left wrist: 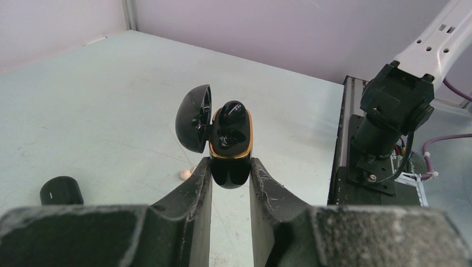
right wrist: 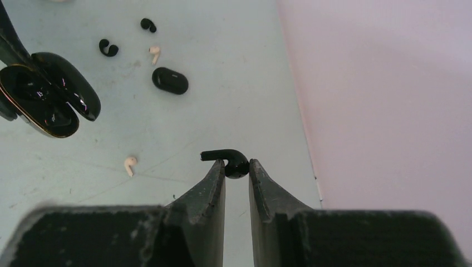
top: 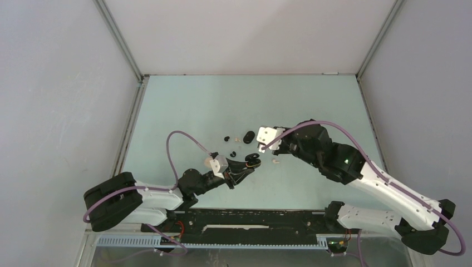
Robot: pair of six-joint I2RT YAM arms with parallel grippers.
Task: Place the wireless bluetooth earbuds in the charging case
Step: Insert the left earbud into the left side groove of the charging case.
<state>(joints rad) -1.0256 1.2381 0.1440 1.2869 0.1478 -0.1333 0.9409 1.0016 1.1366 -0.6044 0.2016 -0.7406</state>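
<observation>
My left gripper (left wrist: 231,168) is shut on the lower body of a black charging case (left wrist: 231,146) with a gold rim, held above the table. Its lid (left wrist: 193,118) is swung open to the left, and a black bud (left wrist: 231,112) sits in its upper pocket. My right gripper (right wrist: 237,167) is shut on a black earbud (right wrist: 221,155) whose stem points left, and it hangs to the right of the open case (right wrist: 47,97). From above, the left gripper (top: 251,162) and the right gripper (top: 260,147) are close together at mid-table.
A closed black case (right wrist: 170,80) lies on the table with two black earbuds (right wrist: 108,48) (right wrist: 148,24) and a whitish one (right wrist: 154,53) near it. Another whitish earbud (right wrist: 130,164) lies below the held case. The enclosure's right wall (right wrist: 389,83) is well away from the right gripper.
</observation>
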